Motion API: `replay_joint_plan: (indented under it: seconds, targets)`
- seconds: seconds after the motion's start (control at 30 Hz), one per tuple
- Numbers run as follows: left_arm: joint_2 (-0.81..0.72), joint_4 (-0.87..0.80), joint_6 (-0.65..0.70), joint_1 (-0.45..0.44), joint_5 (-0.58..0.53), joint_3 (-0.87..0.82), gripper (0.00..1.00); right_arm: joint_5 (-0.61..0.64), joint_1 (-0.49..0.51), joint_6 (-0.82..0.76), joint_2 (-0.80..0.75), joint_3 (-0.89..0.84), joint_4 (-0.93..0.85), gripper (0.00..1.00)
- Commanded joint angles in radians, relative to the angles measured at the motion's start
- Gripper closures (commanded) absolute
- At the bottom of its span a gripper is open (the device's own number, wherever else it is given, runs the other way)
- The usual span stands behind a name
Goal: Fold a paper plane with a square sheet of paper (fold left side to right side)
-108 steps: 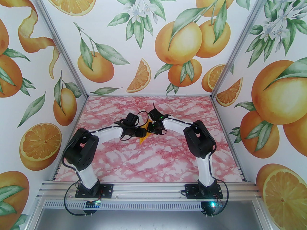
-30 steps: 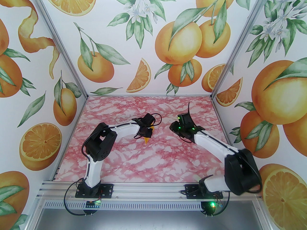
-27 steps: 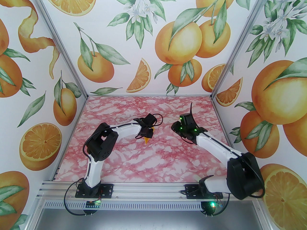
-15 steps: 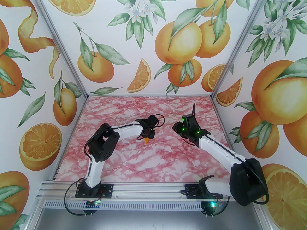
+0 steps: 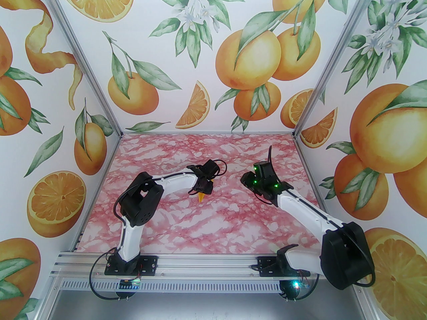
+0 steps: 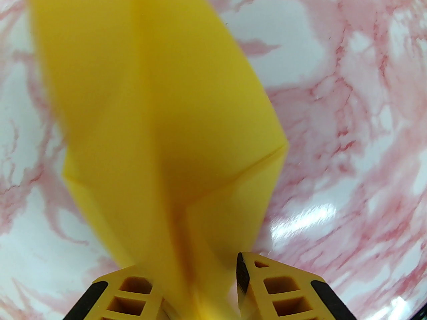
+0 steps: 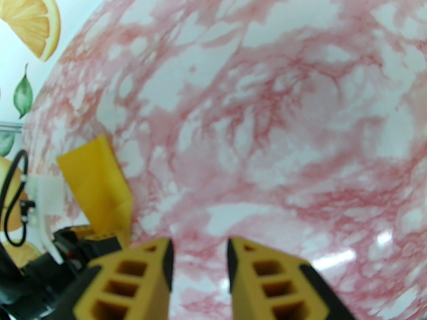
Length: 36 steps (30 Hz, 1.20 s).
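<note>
Walls: white panels printed with oranges, slices and leaves. They stand behind and to either side of both pincers.
Tabletop: glossy pink-and-white marble pattern lying beneath both pincers. Glare spots sit just right of each pincer's fingers in the wrist views.
Right arm: white and black, rising from its base at the near edge and reaching inward. Green lights glow just behind its pincer.
Left arm: white and black, bent at the elbow. It ends in its pincer over the middle of the tabletop.
Right pincer: the yellow fingers are parted with a clear gap and nothing between them. It is raised above the tabletop, well apart from the left pincer and on that pincer's right.
Left pincer: it points down at the tabletop. The yellow fingers stand apart, not squeezed together, with the plane's nose end lying between them.
Paper plane: yellow-orange paper with a lengthwise centre crease and angled wing corners, blurred near the fingers. Its nose end sits between the left pincer's fingers and its body runs out ahead of them. The pointed end hangs below that pincer. I cannot tell whether the tip touches the tabletop. It lies well to the left of the right pincer.
</note>
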Motion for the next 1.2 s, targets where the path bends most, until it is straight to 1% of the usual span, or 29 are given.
replay_joint_plan:
  seconds: [0.0,0.03,0.07,0.13,0.17,0.2,0.23,0.33,0.5,0.67,0.8,0.93,1.07,1.13,1.17]
  targets:
    - [-0.049,-0.028,0.013,0.009,-0.013,0.023,0.6,-0.013,-0.004,0.011,-0.013,-0.019,0.014,0.66]
    - [-0.046,-0.027,0.013,0.007,-0.01,0.023,0.6,-0.013,-0.004,0.011,-0.012,-0.019,0.017,0.66]
    - [-0.042,-0.025,0.014,0.01,-0.008,0.023,0.62,-0.015,-0.004,0.011,-0.01,-0.02,0.02,0.66]
    - [-0.032,-0.021,0.013,0.012,-0.003,0.022,0.64,-0.019,-0.003,0.012,-0.004,-0.018,0.023,0.66]
    - [-0.027,-0.019,0.014,0.012,-0.002,0.022,0.67,-0.021,-0.003,0.011,-0.001,-0.015,0.023,0.66]
    - [-0.021,-0.017,0.014,0.012,-0.003,0.021,0.73,-0.023,-0.003,0.01,0.002,-0.013,0.024,0.66]
    - [-0.016,-0.016,0.016,0.013,-0.007,0.021,0.74,-0.021,-0.003,0.009,0.002,-0.01,0.023,0.66]
    - [-0.001,-0.014,0.016,0.012,-0.001,0.021,0.75,-0.023,-0.002,0.008,0.006,-0.007,0.022,0.66]
    - [0.04,-0.017,0.014,0.011,-0.001,0.021,0.75,-0.027,-0.002,0.007,0.012,-0.004,0.025,0.66]
    - [0.075,-0.037,0.018,-0.005,-0.028,0.025,0.74,-0.029,-0.002,0.008,0.015,0.0,0.027,0.66]
    - [0.086,-0.032,0.007,-0.009,-0.008,0.014,0.7,-0.029,-0.003,0.007,0.02,0.008,0.023,0.66]
    - [0.073,-0.019,-0.006,-0.01,0.018,-0.001,0.56,-0.026,-0.003,0.005,0.021,0.01,0.023,0.66]
    - [0.071,-0.021,-0.01,-0.012,0.028,-0.004,0.52,-0.03,-0.003,0.007,0.023,0.008,0.027,0.66]
    - [0.072,-0.03,-0.012,-0.013,0.03,-0.002,0.47,-0.031,-0.002,0.008,0.024,0.008,0.03,0.66]
    - [0.07,-0.032,-0.012,-0.012,0.031,-0.002,0.47,-0.03,-0.003,0.007,0.025,0.01,0.03,0.66]
